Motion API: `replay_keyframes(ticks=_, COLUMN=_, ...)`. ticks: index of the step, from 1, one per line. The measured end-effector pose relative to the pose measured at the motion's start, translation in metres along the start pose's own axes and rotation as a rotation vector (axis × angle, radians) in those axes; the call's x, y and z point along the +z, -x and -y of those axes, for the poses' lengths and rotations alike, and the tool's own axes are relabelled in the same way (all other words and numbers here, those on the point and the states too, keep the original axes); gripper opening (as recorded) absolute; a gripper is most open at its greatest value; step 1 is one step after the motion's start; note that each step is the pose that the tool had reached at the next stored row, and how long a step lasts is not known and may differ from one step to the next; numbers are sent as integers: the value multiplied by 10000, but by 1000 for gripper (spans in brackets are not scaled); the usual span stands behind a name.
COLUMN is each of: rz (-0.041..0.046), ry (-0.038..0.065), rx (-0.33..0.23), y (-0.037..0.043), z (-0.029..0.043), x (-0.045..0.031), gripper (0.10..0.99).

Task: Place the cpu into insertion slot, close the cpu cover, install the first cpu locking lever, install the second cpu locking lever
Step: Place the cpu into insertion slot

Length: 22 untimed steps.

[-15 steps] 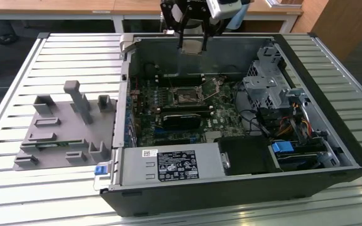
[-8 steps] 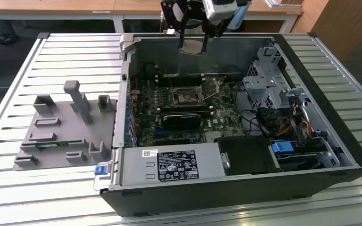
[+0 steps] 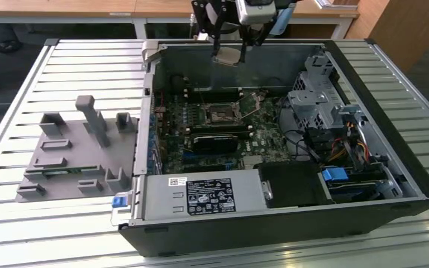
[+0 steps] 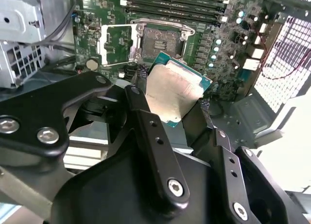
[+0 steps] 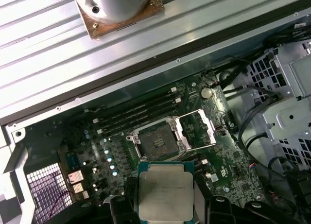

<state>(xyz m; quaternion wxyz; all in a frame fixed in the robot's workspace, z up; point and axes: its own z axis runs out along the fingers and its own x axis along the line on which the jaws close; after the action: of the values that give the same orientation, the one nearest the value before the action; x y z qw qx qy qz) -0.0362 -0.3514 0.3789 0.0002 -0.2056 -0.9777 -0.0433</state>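
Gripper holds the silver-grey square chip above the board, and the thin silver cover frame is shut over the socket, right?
No: the second wrist view shows the thin silver cover frame open beside the empty black socket; gripper does hold the silver-grey chip.

The cpu (image 5: 165,190) sits clamped between the fingers of the gripper (image 3: 229,56), which hangs above the open computer case (image 3: 274,237). The insertion slot (image 5: 158,139) lies on the motherboard below the gripper, apart from the cpu, with the cpu cover (image 5: 197,129) lying open on one side and the memory slots (image 5: 141,112) along another. Well away from the gripper, at the exterior view's left of the case, a fixture block (image 3: 73,151) rests on the slatted table (image 3: 87,61).
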Motion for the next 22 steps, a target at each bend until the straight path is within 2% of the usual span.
replay_keyframes(ticks=22, rz=236, ry=-1, rx=2543, y=0, z=0, x=8, gripper=541)
